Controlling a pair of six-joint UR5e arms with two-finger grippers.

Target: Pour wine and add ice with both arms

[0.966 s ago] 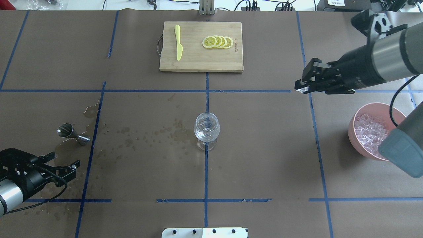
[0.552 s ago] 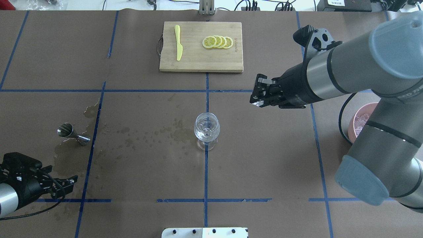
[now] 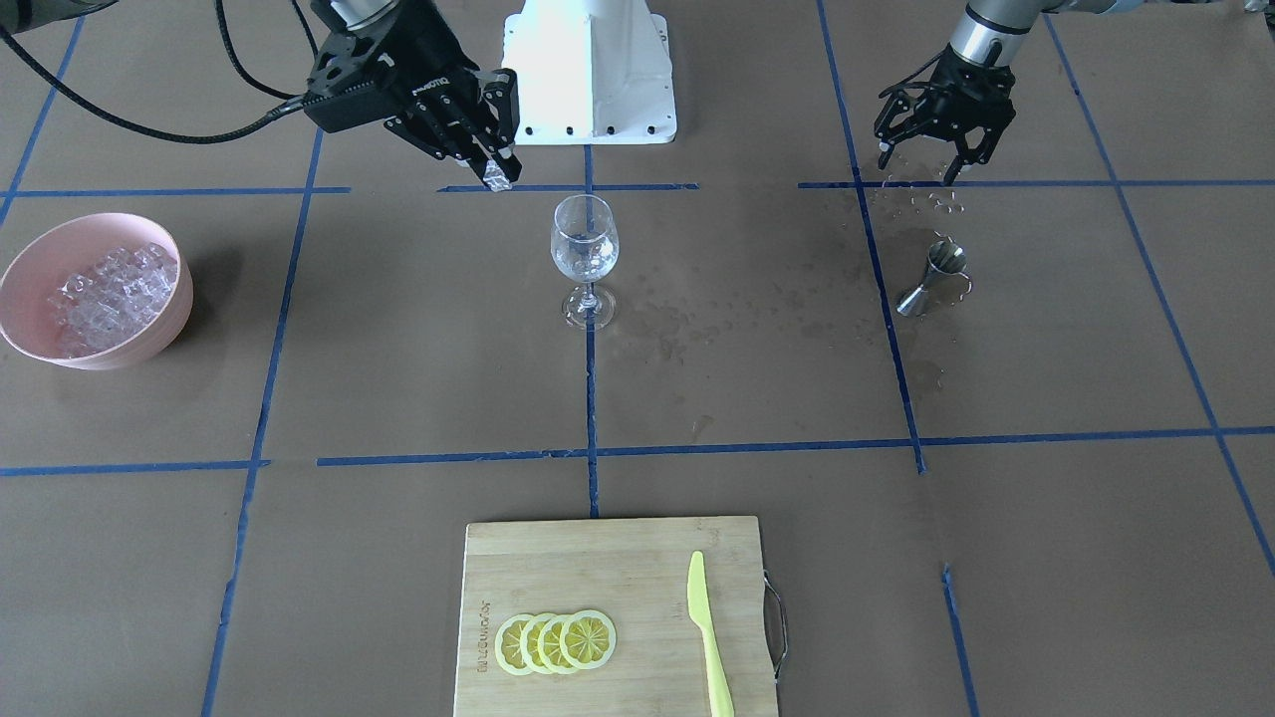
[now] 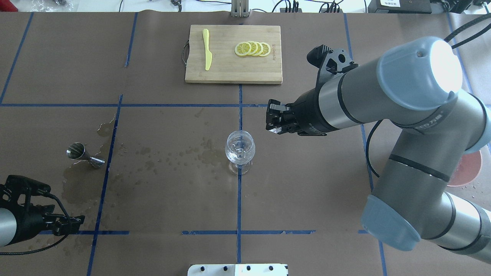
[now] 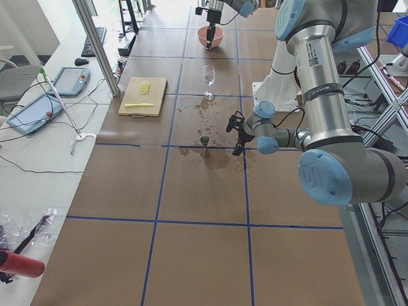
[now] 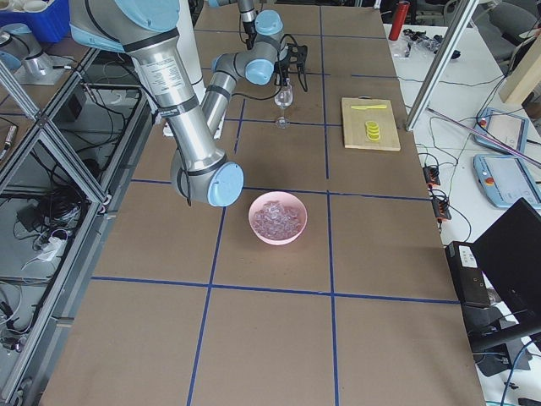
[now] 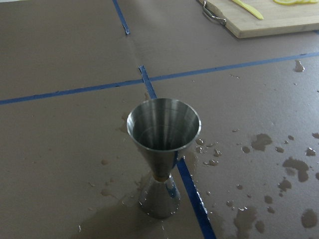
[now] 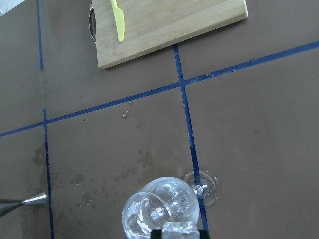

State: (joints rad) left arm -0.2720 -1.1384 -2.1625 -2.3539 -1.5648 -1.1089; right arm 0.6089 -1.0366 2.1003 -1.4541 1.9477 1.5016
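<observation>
Holding one ice cube (image 8: 180, 232) pinched in my right gripper (image 3: 493, 167), close beside the wine glass (image 3: 585, 247) and its mouth.
My left gripper (image 3: 921, 159) hangs spread and empty near the upright jigger (image 3: 931, 277), whose top cup looks dry; the ice heap (image 3: 105, 289) sits in the pink bowl (image 3: 129, 351).

The glass (image 4: 239, 151) stands alone at table centre, well apart from the jigger (image 4: 85, 155), the cutting board (image 4: 233, 53) and the bowl (image 3: 95, 299). The right gripper (image 3: 490, 164), carrying an ice cube (image 8: 178, 231), hangs near the glass rim. The left gripper (image 3: 921, 164) hangs near the jigger.
</observation>
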